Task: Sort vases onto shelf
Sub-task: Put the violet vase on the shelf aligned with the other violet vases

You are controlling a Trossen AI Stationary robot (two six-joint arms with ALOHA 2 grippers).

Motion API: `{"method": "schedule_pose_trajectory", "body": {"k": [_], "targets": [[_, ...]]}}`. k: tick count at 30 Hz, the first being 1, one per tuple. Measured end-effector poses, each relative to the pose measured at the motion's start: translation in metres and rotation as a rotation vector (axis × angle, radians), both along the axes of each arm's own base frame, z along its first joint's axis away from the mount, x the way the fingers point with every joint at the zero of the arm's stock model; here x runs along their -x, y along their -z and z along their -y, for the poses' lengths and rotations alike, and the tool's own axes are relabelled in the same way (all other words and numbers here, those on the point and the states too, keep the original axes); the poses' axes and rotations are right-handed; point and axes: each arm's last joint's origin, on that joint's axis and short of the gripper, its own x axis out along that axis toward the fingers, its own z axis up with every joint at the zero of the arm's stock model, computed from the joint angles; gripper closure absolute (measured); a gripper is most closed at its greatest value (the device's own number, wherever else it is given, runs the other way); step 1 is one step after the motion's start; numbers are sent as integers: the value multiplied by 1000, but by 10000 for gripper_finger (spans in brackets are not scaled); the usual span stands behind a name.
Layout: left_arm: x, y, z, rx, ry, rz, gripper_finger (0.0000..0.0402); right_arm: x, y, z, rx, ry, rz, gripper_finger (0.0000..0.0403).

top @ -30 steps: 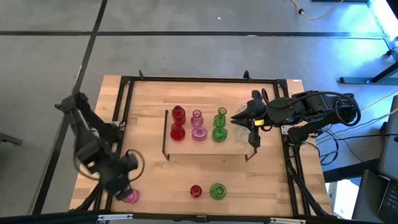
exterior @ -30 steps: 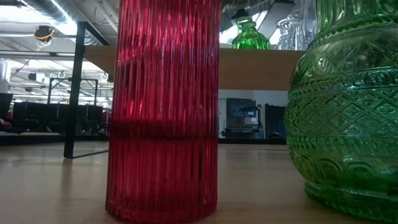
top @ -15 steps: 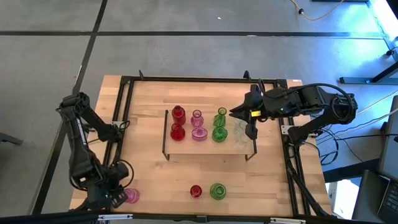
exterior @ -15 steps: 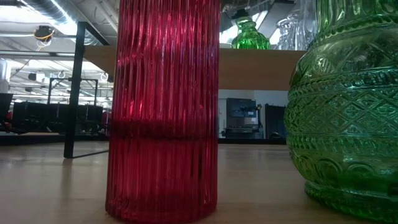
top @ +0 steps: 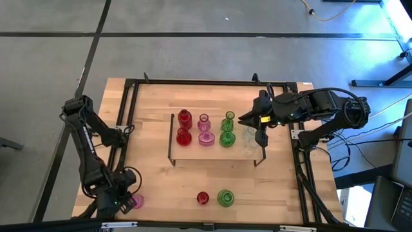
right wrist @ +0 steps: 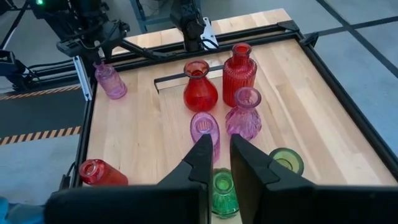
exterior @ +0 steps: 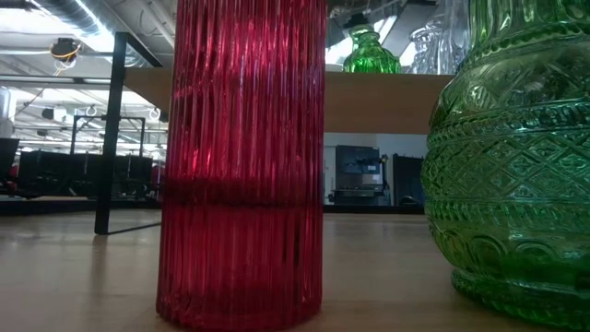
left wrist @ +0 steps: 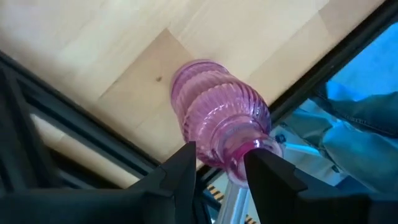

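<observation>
Most vases already stand on the shelf (top: 193, 153) in red, pink, green and clear pairs; a red vase (top: 203, 198), green vase (top: 225, 198) and pink vase (top: 136, 202) remain on the surface near the front edge. Left gripper (left wrist: 221, 165) fingers close around the pink vase's neck at the front-left corner. Right gripper (top: 257, 129) hovers over the shelf's clear-vase end, fingers nearly closed, holding nothing.

In the low view, the red ribbed vase (exterior: 241, 161) and the green patterned vase (exterior: 507, 157) are cut off at the top edge, the green one also at the right edge. The clear vases (top: 250, 136) at the shelf's (top: 193, 153) right end can barely be made out from above. In the left wrist view, the pink vase's (left wrist: 217, 118) mouth is partly hidden behind the left gripper (left wrist: 221, 180).
</observation>
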Motion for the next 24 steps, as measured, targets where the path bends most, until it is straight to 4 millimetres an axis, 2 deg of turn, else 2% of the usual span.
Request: {"method": "schedule_pose_trajectory", "body": {"k": [5,10,12,18,22,24], "targets": [[-2,8,4,63,-2,33,293,0,0,0,-15,10,1,363],[-6,2,-2,100,20,1,374,0,0,0,-18,13,1,363],[-10,-7,-9,108,41,0,380,0,0,0,-18,13,2,363],[-32,-74,-51,120,54,129,380,0,0,0,-20,13,7,363],[-59,-131,-84,119,80,294,380,0,1,0,-26,18,-6,363],[-75,-150,-99,90,111,335,380,1,2,0,-23,19,-24,363]]}}
